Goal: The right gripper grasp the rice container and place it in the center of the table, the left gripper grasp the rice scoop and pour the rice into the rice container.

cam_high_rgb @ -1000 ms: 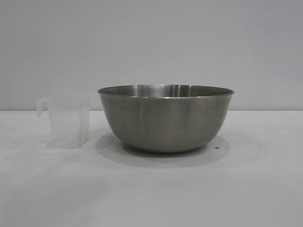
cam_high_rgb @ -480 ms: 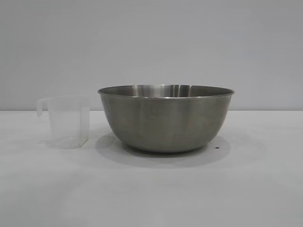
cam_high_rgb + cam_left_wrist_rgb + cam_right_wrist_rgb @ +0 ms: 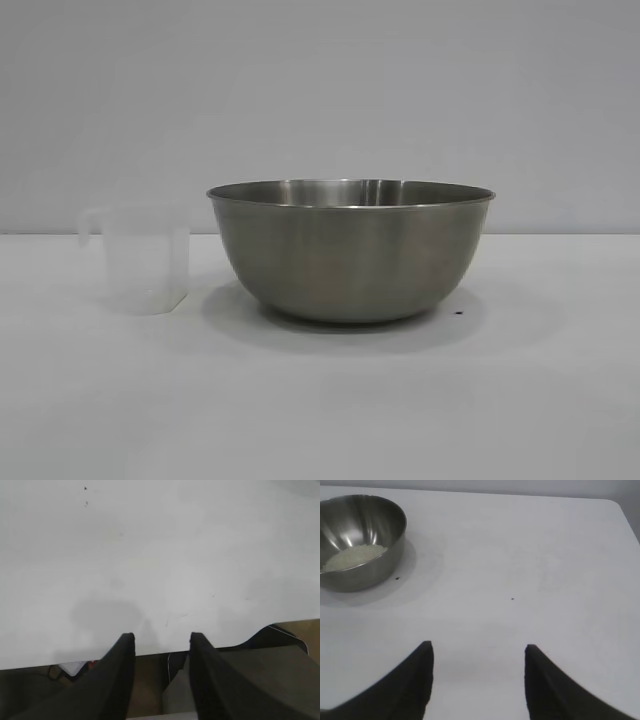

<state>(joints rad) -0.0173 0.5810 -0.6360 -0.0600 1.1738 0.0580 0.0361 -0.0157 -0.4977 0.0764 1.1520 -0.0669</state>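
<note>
Both pairs of fingers stand spread and empty — left gripper (image 3: 162, 645) over the table (image 3: 540, 400) edge, right gripper (image 3: 477, 652) parked. Steel rice container (image 3: 350, 250) holds rice (image 3: 354, 557); rice scoop (image 3: 146, 260) stands beside it, unmoved — pouring looks finished.

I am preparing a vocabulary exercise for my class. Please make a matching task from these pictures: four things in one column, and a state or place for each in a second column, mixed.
Things:
1. rice container
2. rice scoop
3. rice
4. left gripper

States or places:
A. standing upright on the table, empty
B. lying in a heap inside the steel bowl
C. jaws apart with nothing between them, over the table's edge
D. wide brushed metal, near the table's centre

Pairs: 1-D, 2-A, 3-B, 4-C
</note>
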